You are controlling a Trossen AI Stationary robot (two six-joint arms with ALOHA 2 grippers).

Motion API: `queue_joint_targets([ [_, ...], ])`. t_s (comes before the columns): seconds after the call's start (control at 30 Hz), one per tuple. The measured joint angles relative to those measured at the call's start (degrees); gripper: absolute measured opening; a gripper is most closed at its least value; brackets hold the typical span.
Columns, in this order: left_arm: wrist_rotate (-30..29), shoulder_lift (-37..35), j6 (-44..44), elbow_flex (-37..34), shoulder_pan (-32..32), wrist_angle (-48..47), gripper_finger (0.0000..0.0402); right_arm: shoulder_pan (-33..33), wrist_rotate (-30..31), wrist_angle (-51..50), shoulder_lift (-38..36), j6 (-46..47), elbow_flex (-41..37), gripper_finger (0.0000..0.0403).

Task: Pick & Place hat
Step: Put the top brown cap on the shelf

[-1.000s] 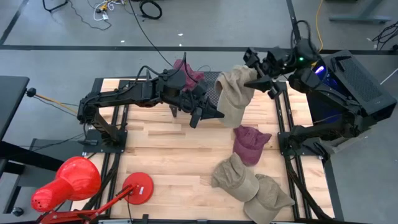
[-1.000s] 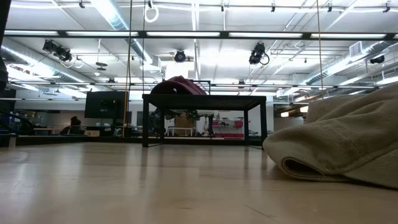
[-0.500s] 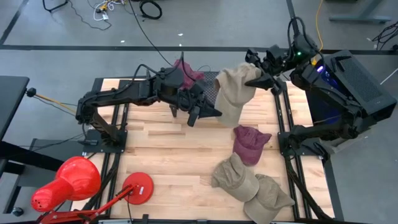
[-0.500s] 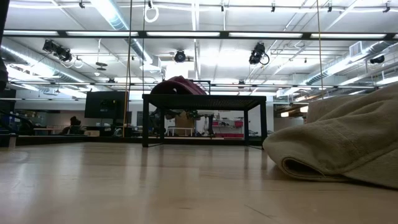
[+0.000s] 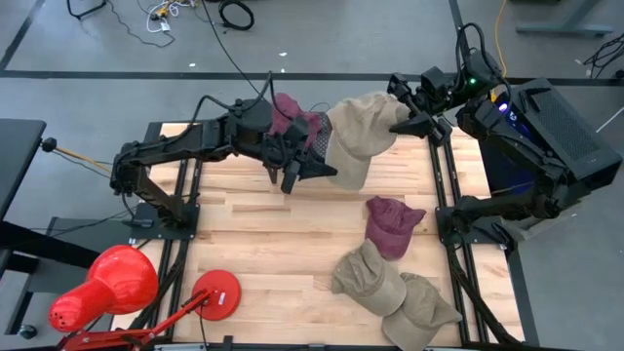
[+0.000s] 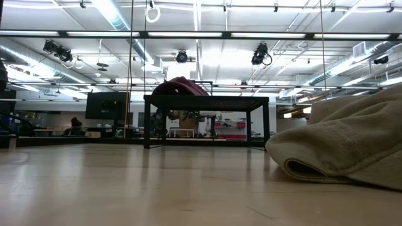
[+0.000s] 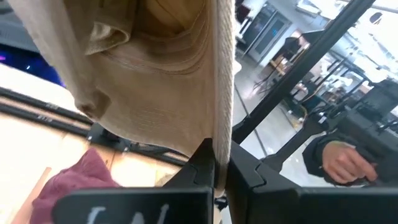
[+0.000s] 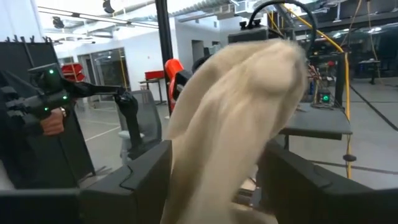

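Note:
A beige hat point(image 5: 355, 136) hangs lifted between my two grippers, above the far middle of the table next to a black stand point(image 5: 327, 125). My left gripper point(image 5: 318, 172) is shut on its lower edge. My right gripper point(image 5: 404, 121) is part open around its upper right part. A maroon hat point(image 5: 291, 110) lies on top of the stand point(image 6: 207, 99), also visible in the low view point(image 6: 181, 86). On the table lie another maroon hat point(image 5: 392, 225) and two beige hats point(image 5: 368, 277) point(image 5: 421, 310); one beige hat point(image 6: 352, 141) fills the right of the low view. My left gripper pinches the beige hat's ribbed lower edge point(image 7: 221, 140) between its two fingers, coming level from the table's left. The hat rises from the fingers, clear of the table. My right gripper has the hat's upper part point(image 8: 219, 155) between its open fingers, coming from the right; the cloth bunches between them.
A red lamp point(image 5: 105, 284) with a round base point(image 5: 215, 293) lies at the table's near left corner. Black frame rails point(image 5: 447, 210) run along both sides. A person's hand point(image 7: 339, 160) holding a controller shows beyond the table. Bare wood point(image 5: 253, 244) lies at the middle and left.
My left gripper has carried the beige hat toward the table's left and far edge, closer to the black stand. The hat stays lifted clear between my grippers, and its body now overlaps the stand's right end. My left gripper has kept its hold; my right has stayed part open.

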Motion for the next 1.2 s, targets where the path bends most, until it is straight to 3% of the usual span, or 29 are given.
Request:
queue_joint_targets([
  [0.17,0.6,-0.3,0.0,0.0,0.0,-0.3,0.0014,-1.4,-1.4,-1.1,0.0,-0.3,0.0,0.0235],
  [0.43,1.2,-1.3,0.0,0.0,0.0,-0.2,0.0014,-3.9,-8.8,-1.2,0.0,-0.5,0.0,0.0235],
  [0.8,1.3,-1.5,0.0,0.0,-0.1,-0.4,0.0014,-6.6,-11.9,-0.8,0.0,-0.4,0.0,0.0234],
  [1.0,2.5,-1.5,0.0,0.0,-0.1,-0.3,0.0014,-6.7,-12.6,-0.8,0.0,-0.7,0.0,0.021],
  [1.2,2.6,-1.5,0.0,0.0,-0.1,-0.3,0.0014,-6.7,-15.0,-0.3,0.0,-0.9,0.0,0.016],
])
